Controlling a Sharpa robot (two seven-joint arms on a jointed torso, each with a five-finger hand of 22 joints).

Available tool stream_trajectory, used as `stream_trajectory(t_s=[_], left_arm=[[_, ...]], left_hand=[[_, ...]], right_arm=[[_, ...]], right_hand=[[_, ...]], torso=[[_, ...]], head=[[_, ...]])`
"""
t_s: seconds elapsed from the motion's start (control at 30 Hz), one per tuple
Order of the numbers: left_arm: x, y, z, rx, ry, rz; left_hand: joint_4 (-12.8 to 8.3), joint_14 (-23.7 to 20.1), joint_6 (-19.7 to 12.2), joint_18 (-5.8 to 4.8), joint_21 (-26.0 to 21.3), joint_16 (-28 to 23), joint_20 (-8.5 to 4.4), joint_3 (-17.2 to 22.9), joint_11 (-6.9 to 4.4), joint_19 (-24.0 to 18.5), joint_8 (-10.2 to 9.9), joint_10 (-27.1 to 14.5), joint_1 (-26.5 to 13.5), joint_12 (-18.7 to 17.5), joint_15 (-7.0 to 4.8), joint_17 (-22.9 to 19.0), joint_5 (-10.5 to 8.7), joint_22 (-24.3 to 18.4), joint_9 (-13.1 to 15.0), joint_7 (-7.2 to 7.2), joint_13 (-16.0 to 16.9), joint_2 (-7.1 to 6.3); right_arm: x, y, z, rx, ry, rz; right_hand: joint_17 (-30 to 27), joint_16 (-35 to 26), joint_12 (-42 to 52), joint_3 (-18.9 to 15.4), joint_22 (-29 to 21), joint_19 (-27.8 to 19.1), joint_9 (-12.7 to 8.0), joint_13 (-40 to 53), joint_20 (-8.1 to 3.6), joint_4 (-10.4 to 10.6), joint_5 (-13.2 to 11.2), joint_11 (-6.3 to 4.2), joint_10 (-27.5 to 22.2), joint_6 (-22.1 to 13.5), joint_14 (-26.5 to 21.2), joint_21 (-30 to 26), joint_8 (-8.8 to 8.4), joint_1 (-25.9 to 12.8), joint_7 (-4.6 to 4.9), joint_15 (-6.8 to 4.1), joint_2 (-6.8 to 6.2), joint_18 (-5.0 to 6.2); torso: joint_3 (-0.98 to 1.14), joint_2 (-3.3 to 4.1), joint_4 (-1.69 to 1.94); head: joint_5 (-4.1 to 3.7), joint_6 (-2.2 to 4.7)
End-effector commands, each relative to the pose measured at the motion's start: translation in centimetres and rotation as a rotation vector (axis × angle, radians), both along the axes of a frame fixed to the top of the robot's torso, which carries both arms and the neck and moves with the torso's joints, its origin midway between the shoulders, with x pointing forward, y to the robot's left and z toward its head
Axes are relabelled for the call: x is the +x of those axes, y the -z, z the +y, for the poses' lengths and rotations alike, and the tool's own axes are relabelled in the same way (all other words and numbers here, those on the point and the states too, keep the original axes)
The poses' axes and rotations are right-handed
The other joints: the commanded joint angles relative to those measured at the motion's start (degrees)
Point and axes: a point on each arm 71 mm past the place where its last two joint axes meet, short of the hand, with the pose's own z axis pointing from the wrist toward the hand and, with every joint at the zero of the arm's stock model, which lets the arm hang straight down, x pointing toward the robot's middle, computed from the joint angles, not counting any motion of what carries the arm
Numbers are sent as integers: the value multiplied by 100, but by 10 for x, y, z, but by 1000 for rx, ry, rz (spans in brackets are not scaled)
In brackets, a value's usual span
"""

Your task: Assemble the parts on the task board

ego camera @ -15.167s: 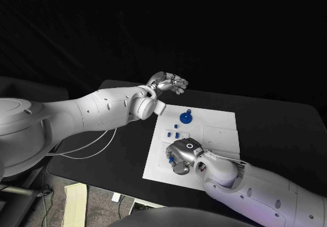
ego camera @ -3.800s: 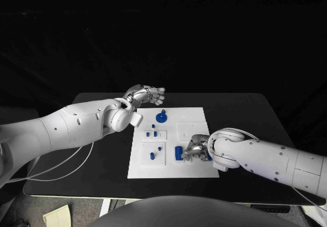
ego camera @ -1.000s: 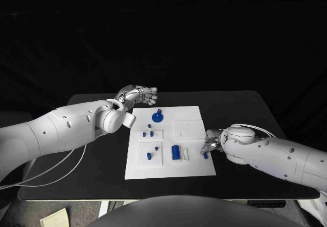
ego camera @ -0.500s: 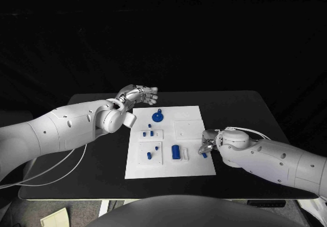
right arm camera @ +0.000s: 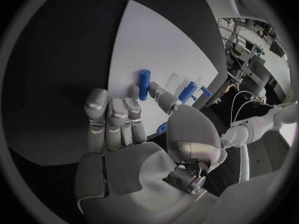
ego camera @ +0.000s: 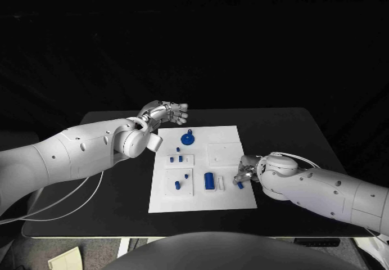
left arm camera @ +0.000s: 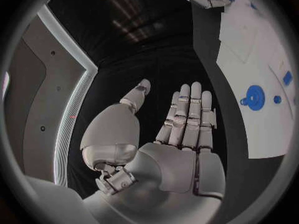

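Shifted slightly toward lower left since half a second ago: right hand, now lying over the right edge of the task board at centre right of the head frame. No change at the left hand, still raised at upper left of the board's far corner, over the black bench.

Right hand's fingers loosely curled, tips just above the white board. In the right wrist view, a short blue peg standing just beyond the fingertips, touching or nearly touching one of them; cannot tell whether pinched or merely touched. A further scrap of blue visible past the thumb: the disc on the board. In the head view, the same small peg just below the fingers at the board's right edge.

Left hand's fingers straight, side by side, thumb apart, grasping nothing; well apart from every part.

On the board, centre of the head frame: blue round disc with a knob near the top, small blue pegs in a raised white block below it, a larger blue cylinder lying in its holder at the middle, two more blue bits on the lower left block. Disc also at right of the left wrist view.
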Motion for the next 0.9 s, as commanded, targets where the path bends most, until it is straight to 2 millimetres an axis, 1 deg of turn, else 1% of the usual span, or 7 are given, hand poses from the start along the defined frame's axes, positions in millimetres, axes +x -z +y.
stream_trajectory(t_s=[0.03, 0.13, 0.27, 0.33, 0.37, 0.47, 0.9], left_arm=[[0, -1, -2, -13, 9, -4], [0, -1, -2, -13, 9, -3], [0, -1, -2, -14, 10, -4], [0, -1, -2, -14, 10, -4], [0, -1, -2, -14, 10, -4], [0, -1, -2, -13, 9, -4], [-1, -1, -2, -14, 11, -4]], left_hand=[[36, -14, -54, 86, -22, -34, -4, 0, -2, -32, 37, -47, -33, 2, -3, 8, -27, 8, -7, -6, -8, 12], [36, -14, -55, 86, -23, -34, -4, 0, -2, -32, 38, -47, -33, 3, -3, 9, -27, 8, -7, -6, -8, 12], [34, -14, -55, 87, -23, -36, -4, 1, -2, -32, 39, -47, -31, 3, -3, 10, -27, 9, -7, -6, -8, 10], [34, -13, -55, 87, -23, -36, -4, 1, -2, -33, 40, -47, -30, 3, -3, 11, -27, 9, -8, -6, -8, 9], [34, -13, -55, 87, -23, -36, -5, 1, -2, -33, 40, -47, -29, 3, -3, 11, -27, 9, -8, -7, -8, 9], [33, -13, -56, 87, -23, -37, -5, 2, -2, -33, 41, -46, -28, 3, -3, 12, -27, 9, -8, -7, -8, 8], [31, -11, -58, 87, -24, -43, -5, 4, -2, -32, 46, -46, -22, 4, -3, 19, -27, 12, -9, -7, -8, 4]], right_arm=[[-26, 27, 1, 126, 71, 206], [-25, 23, 1, 153, 91, 200], [-20, 15, 5, 185, 102, 175], [-19, 11, 7, 202, 105, 164], [-18, 9, 8, 209, 105, 157], [-17, 4, 12, 229, 103, 142], [-14, -2, 24, 283, 120, 135]], right_hand=[[-6, -22, -28, 54, 59, 7, -2095, -9, 54, -28, 35, 11, -30, -20, 1, -6, -193, 16, 22, -34, 90, 520], [-4, -23, -25, 45, 66, 16, -2101, -2, 64, -94, 175, 10, -13, 11, 6, 7, -197, -26, 20, -34, 83, 520], [-3, -25, -29, 36, 67, 20, -2101, -5, 66, -112, 224, 5, -8, 34, 8, 10, -194, -52, 14, -38, 83, 520], [-1, -27, -30, -37, 65, 32, -2105, -2, 69, -112, 415, 0, 6, 50, 11, 15, -203, -153, 8, -44, 33, 520], [0, -26, -30, -65, 65, 35, -2106, 0, 68, -118, 441, -1, 9, 53, 12, 17, -204, -175, 9, -45, 27, 520], [2, -26, -26, -131, 64, 40, -2106, 7, 64, -126, 438, -5, 19, 63, 13, 18, -206, -225, 5, -49, -26, 520], [2, -30, -35, -170, 58, 47, -2106, 3, 53, -106, 430, -12, 16, 74, 12, 14, -209, -257, 0, -57, -34, 520]], torso=[[-5, -1, -1], [-6, 1, 1], [-8, 0, -6], [-4, 2, -6], [-4, 1, -4], [-4, 1, -1], [-1, 0, -2]], head=[[19, 0], [25, 0], [35, 0], [50, 0], [51, 0], [57, 0], [55, 0]])
